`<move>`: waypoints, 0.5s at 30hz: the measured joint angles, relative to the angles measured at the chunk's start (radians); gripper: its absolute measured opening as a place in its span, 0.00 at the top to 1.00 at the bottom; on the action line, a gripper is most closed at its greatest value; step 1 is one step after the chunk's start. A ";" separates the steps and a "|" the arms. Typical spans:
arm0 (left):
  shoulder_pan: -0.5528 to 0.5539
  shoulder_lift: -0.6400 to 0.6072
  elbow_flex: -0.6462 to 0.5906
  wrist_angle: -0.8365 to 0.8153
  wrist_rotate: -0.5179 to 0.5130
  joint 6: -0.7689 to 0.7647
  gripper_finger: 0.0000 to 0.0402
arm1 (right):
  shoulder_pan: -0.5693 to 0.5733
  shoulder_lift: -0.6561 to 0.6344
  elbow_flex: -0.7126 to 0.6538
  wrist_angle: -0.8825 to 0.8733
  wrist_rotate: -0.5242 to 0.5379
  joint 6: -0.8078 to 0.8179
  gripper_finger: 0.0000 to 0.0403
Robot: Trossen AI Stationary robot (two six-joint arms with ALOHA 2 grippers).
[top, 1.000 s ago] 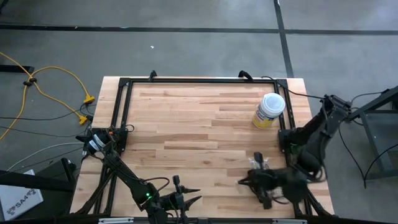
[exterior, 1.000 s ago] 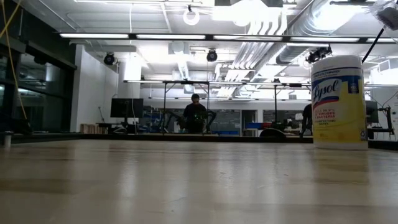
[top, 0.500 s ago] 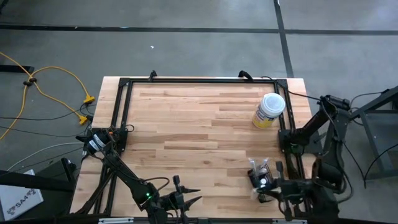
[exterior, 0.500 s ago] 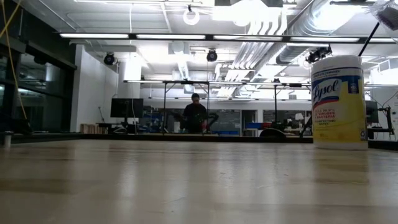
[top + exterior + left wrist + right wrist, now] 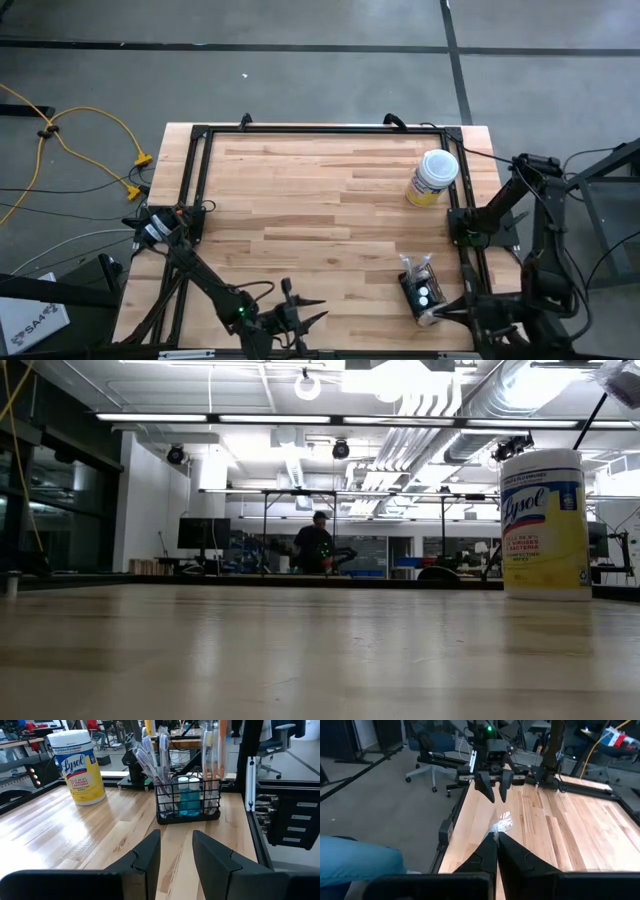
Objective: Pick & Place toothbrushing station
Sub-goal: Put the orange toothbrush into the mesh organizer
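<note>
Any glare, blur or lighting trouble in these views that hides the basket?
High view: even light, and the toothbrushing station reads clearly near the right gripper. Low view: bright ceiling lights wash out the top, the near tabletop is soft, and the basket is not in frame. Left wrist view: basket sharp and well lit. Right wrist view: a glare patch on the wood.

Yellow wipes canister (image 5: 433,177) stands upright on wooden table (image 5: 300,200).

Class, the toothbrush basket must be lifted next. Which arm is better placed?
Probably the right: the right pincer, though shut, lies just beside the basket on the table's right side. The left pincer is open and faces the basket, but from farther off.
</note>
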 joint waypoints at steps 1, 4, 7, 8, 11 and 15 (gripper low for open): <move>0.003 0.000 0.000 0.000 0.000 0.000 0.73 | 0.008 0.000 0.000 -0.004 0.010 0.000 1.00; 0.012 0.000 0.000 0.000 0.000 -0.016 0.73 | 0.025 0.000 0.000 -0.021 0.025 0.015 1.00; 0.020 0.000 0.000 0.000 0.006 -0.038 0.73 | 0.029 0.000 0.000 -0.052 0.022 0.043 1.00; 0.023 0.000 0.000 0.000 0.015 -0.048 0.73 | 0.029 0.000 0.000 -0.064 0.022 0.052 1.00; 0.030 0.000 0.000 0.000 0.056 -0.061 0.73 | 0.028 0.000 0.000 -0.102 0.010 0.076 1.00; 0.031 0.000 0.000 0.000 0.093 -0.064 0.73 | 0.028 0.000 0.000 -0.134 0.017 0.085 1.00</move>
